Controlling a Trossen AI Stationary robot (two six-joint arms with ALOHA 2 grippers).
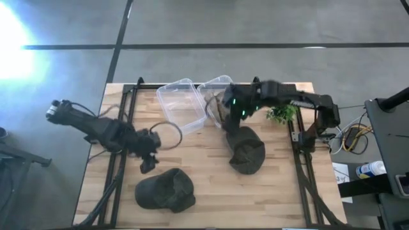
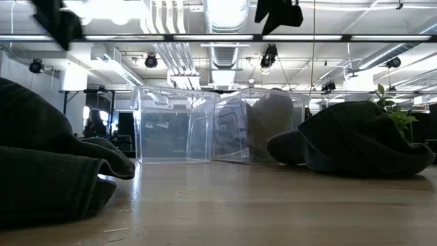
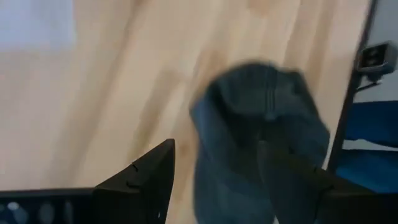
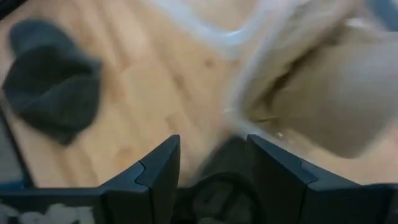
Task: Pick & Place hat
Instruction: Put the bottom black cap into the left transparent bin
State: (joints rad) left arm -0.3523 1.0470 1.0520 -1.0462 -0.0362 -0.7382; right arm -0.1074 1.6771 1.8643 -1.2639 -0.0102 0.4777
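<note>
Two dark hats lie on the wooden table. One hat [image 1: 165,191] sits near the near edge, crown side on the boards, and looms at the left of the low view [image 2: 48,164]. My left gripper [image 1: 148,160] hovers open just above and beyond it; the hat shows ahead of its fingers [image 3: 261,130]. The other hat [image 1: 246,150] lies right of centre [image 2: 355,147]. My right gripper [image 1: 230,114] is open above that hat's far end, beside the clear containers, high over the table [image 2: 276,14]. A dark shape shows between its fingers [image 4: 212,146].
Two clear plastic containers [image 1: 182,105] [image 1: 214,96] stand side by side at the table's far middle, seen also in the low view [image 2: 171,123]. A small green plant [image 1: 281,114] sits at the far right. Black frame rails [image 1: 124,121] run along both sides. Bare boards lie between the hats.
</note>
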